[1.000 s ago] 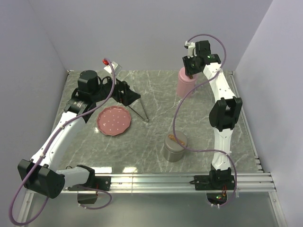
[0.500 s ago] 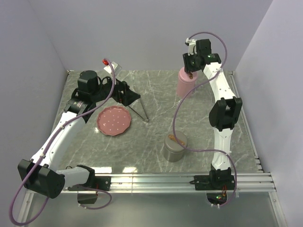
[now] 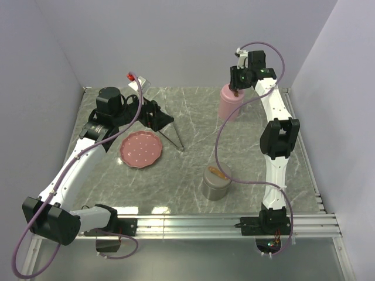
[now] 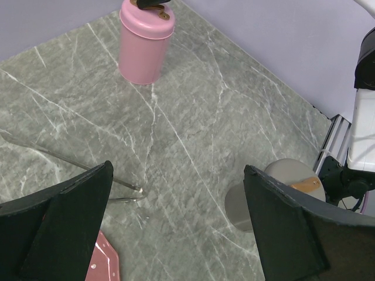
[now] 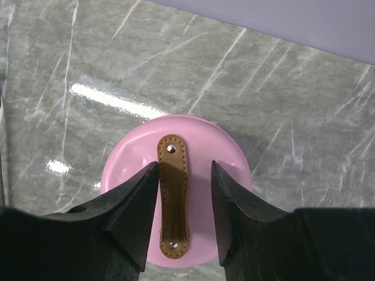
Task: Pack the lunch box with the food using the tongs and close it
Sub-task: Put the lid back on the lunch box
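The right pincer [image 5: 184, 167] hangs straight over the pink lunch box [image 3: 229, 105], which stands upright at the far right of the bench [image 3: 193, 117]. The brown strap [image 5: 173, 196] on its lid lies directly below, in the gap between the jaws. The strap's long axis runs along the jaw faces, so a closing stroke would pinch it across its narrow width. The jaws stand half apart: the left one sits at the strap's edge, while bare lid shows beside the right one, so the strap does not look clamped. How high the tips sit above the lid cannot be told from the wrist view. The right arm is plainly the nearer one. The left pincer [image 4: 179, 170], spread wide and holding nothing, hovers well apart on the other side, near the tongs [image 4: 70, 164]. These lie flat on the bench beside the pink plate [image 3: 140, 148]. A tan strap is fixed on top of the grey canister [image 3: 215, 187], nearer the front.
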Controlling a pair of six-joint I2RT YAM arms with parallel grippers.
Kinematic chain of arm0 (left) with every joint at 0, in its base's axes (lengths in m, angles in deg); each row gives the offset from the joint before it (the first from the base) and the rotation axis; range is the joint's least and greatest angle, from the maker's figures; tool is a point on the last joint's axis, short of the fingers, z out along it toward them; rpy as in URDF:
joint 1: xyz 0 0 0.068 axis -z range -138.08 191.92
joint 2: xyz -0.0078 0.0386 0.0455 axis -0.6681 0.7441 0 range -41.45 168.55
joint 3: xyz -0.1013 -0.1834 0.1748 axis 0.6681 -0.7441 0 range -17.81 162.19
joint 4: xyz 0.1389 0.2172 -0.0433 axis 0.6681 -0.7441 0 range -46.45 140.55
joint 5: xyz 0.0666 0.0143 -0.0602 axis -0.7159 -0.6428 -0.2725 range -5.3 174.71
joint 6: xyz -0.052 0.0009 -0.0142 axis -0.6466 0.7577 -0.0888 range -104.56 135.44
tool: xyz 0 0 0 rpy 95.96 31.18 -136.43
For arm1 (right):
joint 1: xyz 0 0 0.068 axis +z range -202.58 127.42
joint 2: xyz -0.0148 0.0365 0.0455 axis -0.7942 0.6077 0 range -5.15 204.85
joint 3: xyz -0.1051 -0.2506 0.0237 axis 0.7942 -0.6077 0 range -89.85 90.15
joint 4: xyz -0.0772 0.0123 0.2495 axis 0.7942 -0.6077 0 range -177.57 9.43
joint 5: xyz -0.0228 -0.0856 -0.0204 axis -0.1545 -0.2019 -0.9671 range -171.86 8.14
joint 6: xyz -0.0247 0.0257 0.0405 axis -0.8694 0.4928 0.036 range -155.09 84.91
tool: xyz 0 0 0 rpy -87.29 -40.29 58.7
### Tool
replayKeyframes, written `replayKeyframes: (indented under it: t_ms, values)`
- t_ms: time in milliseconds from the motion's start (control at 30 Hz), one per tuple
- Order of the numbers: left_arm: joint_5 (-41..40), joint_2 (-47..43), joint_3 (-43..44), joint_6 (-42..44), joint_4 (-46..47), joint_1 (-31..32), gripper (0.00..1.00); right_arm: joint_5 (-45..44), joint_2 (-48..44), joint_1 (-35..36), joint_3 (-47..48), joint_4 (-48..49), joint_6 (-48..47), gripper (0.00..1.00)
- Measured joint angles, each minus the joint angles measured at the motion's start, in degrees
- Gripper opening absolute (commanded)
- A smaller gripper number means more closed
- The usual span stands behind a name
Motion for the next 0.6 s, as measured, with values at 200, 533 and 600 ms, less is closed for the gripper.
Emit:
replayKeyframes:
  t_ms: [200,533,600]
  values:
    - [0.00,0.02,0.00,0.00,0.00,0.00,0.99,0.72,-0.04,0.00,-0.63,0.59,-0.55,0.50]
    - [0.37,0.07,-0.09,-0.90,0.35,-0.09,0.99,2.62,-1.66,0.00,-4.13,3.65,-1.09,0.54]
    - [0.57,0.07,-0.11,-1.36,0.46,-0.17,0.99,3.54,-1.66,-0.39,-4.00,3.56,0.17,0.56]
